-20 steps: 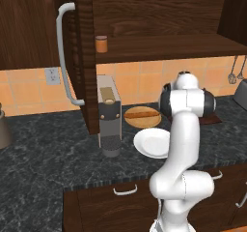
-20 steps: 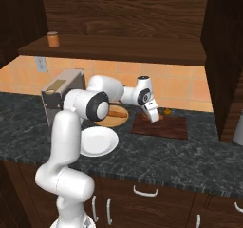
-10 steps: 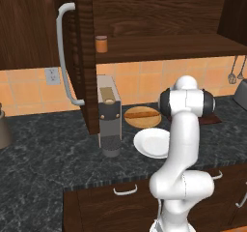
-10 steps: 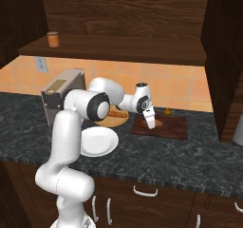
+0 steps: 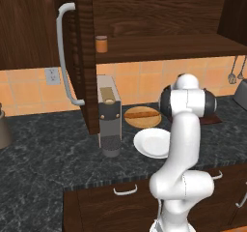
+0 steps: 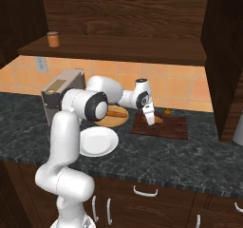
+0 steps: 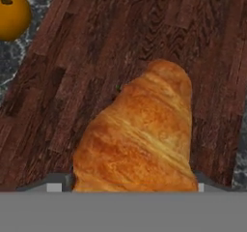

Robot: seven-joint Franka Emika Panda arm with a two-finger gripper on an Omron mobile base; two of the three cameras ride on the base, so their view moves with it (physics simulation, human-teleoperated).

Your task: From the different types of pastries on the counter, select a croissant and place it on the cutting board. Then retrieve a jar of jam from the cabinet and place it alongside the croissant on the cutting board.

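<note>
Croissant [image 7: 140, 134] sits close under the hand camera, golden-brown, between the two fingers, which flank its near end; they look pinched on it, and it lies on or just over the cutting board [image 7: 72, 81]. From the right base camera the gripper [image 6: 150, 119] points down over the left part of that dark board, which lies flat on the counter [image 6: 190, 156]. A small orange round thing [image 7: 13, 12] rests on the stone just off the board's far edge. Left of the board lie a round wooden plate [image 6: 116, 120] bearing a long tan pastry [image 5: 142, 112], and nearer, a white plate [image 6: 97, 141]. Farther up, the jar of jam [image 5: 101, 44] stands on the open cabinet [image 5: 159, 47] shelf, beside the door with its curved grey handle [image 5: 65, 57].
</note>
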